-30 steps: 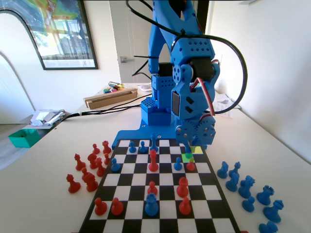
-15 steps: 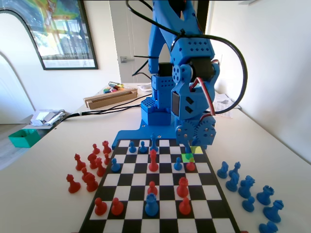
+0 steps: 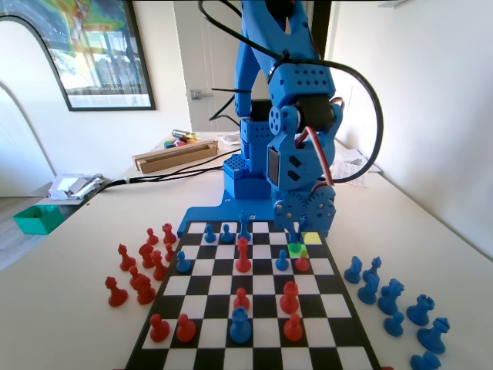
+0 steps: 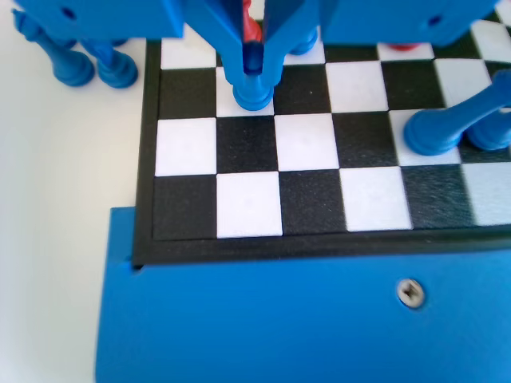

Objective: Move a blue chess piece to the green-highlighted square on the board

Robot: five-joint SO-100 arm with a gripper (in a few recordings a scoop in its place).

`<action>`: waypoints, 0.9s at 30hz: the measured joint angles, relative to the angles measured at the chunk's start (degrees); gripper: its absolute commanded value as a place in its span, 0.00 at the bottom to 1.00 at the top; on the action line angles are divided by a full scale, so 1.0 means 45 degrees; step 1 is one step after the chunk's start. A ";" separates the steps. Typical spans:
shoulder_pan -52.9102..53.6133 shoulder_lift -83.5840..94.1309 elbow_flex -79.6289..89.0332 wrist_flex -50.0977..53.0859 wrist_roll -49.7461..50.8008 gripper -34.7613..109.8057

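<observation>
The blue arm leans down over the far right part of the board [image 3: 254, 308] in the fixed view, with its gripper [image 3: 296, 233] low above the green square [image 3: 297, 250]. That green square sits in the second column from the right, third row from the arm's end, with a pale yellow square [image 3: 312, 237] diagonally beyond it and a red pawn [image 3: 302, 263] just on the near side of it. In the wrist view the gripper [image 4: 252, 60] hangs from the top edge with its two jaws drawn close together on either side of the blue pawn [image 4: 252, 89], clamped on its upper part. The pawn's flared base shows right below the jaw tips and rests on, or just above, a white square in the second column from the left edge of the board; the pictures do not settle whether the base touches the surface. A red piece [image 4: 251, 28] peeks out just behind the jaws. To the right in the wrist view a larger blue piece [image 4: 447, 128] stands on the board, well apart from the gripper. Off the board at the upper left, several blue pieces [image 4: 80, 60] stand on the table [image 4: 64, 239].
</observation>
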 measured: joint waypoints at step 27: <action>-0.0098 0.0000 -0.0137 0.0020 0.0234 0.31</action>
